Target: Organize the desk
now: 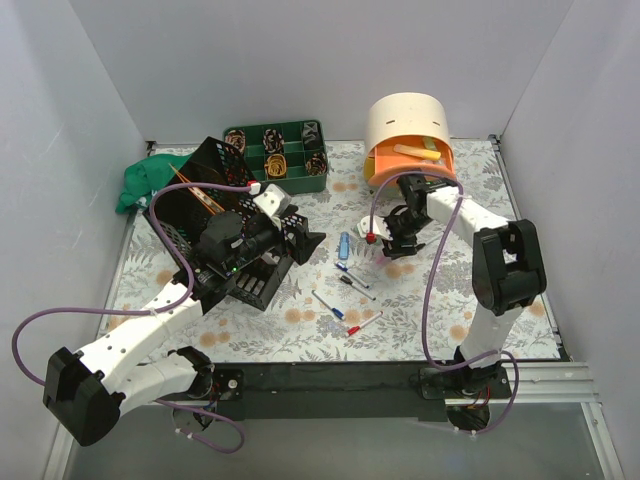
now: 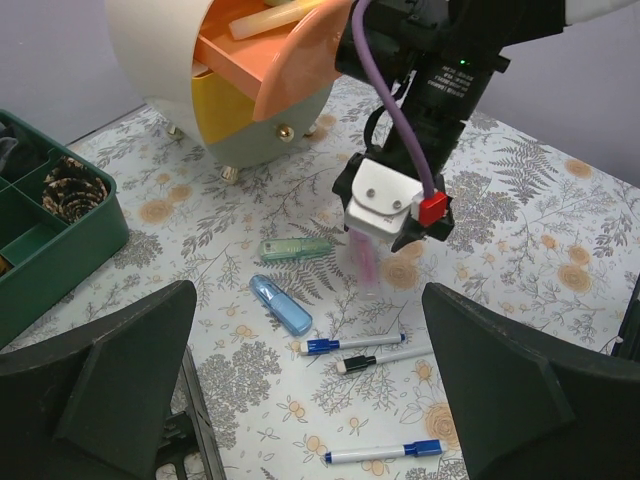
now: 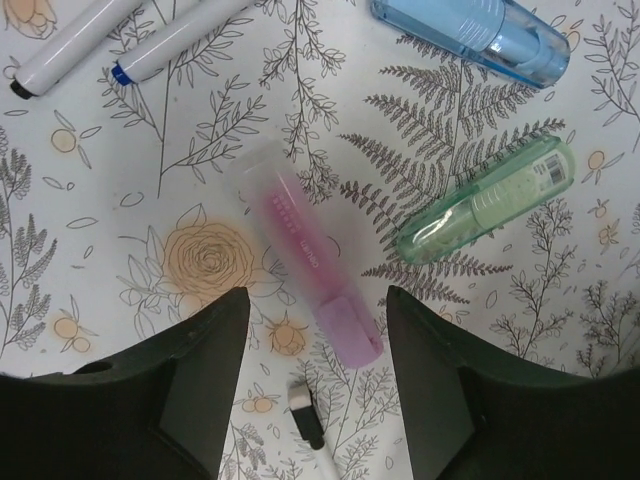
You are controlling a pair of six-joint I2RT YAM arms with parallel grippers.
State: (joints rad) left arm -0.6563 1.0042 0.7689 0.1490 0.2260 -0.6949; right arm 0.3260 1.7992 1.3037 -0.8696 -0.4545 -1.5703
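The desk (image 1: 300,335) has a pale floral top. On it lie a pink highlighter (image 3: 300,250), a green tube (image 3: 490,200), a blue tube (image 3: 470,35) and several markers (image 2: 350,343). My right gripper (image 3: 315,300) hovers low over the pink highlighter, which looks blurred. Its jaws stand apart on either side of the capped end without touching it. Seen from the left wrist, the right gripper (image 2: 390,205) hangs just above that highlighter (image 2: 365,260). My left gripper (image 2: 315,400) is wide open with nothing in it, above the black wire rack (image 1: 195,215).
A cream drum organizer (image 1: 408,135) with an open orange drawer stands at the back right. At the back centre sits a green compartment tray (image 1: 278,152) with coiled cords. A green cloth (image 1: 140,185) lies at the far left. Loose markers (image 1: 350,280) lie mid-desk.
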